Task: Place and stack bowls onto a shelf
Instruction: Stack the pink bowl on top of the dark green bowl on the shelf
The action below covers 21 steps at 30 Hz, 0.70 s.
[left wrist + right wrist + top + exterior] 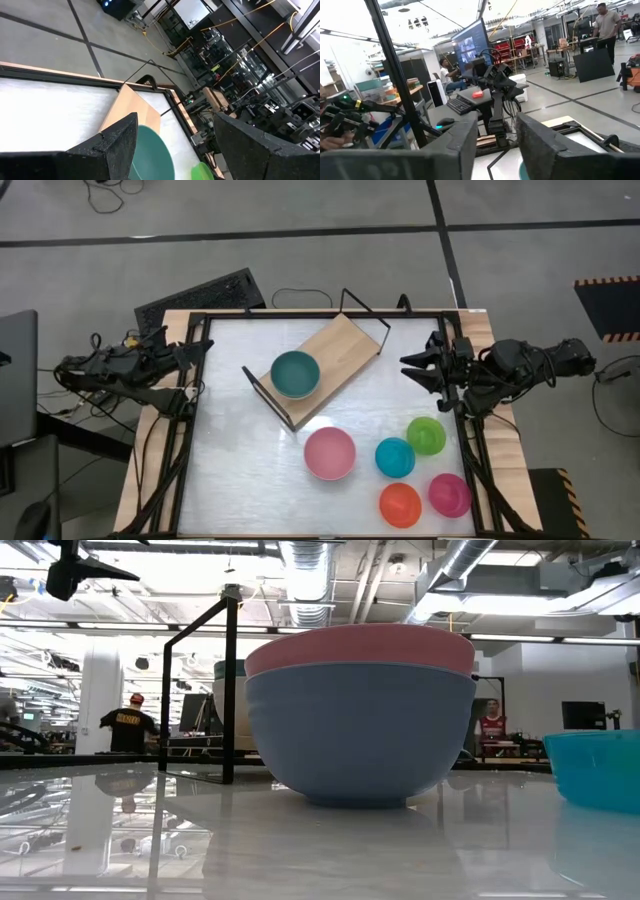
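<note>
Overhead, one teal plastic bowl (295, 374) sits on the light wooden shelf (345, 345); five bowls wait on the table, both grippers parked spread and empty. Table-level: pink bowl (358, 649) nested in blue-grey bowl (360, 735)

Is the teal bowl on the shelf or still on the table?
On the shelf. From above, the teal bowl sits upright on the wooden shelf, near one wire end.
</note>
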### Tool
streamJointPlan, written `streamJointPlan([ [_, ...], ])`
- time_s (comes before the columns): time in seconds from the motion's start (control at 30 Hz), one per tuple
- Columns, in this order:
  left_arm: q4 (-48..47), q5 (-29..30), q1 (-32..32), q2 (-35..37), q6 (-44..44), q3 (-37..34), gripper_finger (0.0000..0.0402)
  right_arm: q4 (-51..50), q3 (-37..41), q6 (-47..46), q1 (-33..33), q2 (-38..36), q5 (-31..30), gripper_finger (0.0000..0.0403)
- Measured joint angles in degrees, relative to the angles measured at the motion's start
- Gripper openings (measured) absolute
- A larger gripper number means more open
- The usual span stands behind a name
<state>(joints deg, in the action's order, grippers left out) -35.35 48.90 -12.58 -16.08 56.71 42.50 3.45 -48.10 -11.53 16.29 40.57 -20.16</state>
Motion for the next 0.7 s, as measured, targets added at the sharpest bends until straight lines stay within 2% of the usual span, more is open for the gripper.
streamJointPlan([
  [0.23,-0.13,2.86,0.0,0.0,0.02,0.0,0.0245,-0.08,0.0,-0.04,0.22,0.01,0.52,0.021],
  [0.53,-0.2,7.87,-0.01,0.0,-0.78,0.02,0.0245,2.12,0.0,-2.4,0.17,-0.14,0.59,0.0213],
  [0.7,-0.2,7.93,0.0,0.0,1.64,0.02,0.0245,6.45,0.0,-1.49,0.17,-0.23,0.61,0.0213],
])
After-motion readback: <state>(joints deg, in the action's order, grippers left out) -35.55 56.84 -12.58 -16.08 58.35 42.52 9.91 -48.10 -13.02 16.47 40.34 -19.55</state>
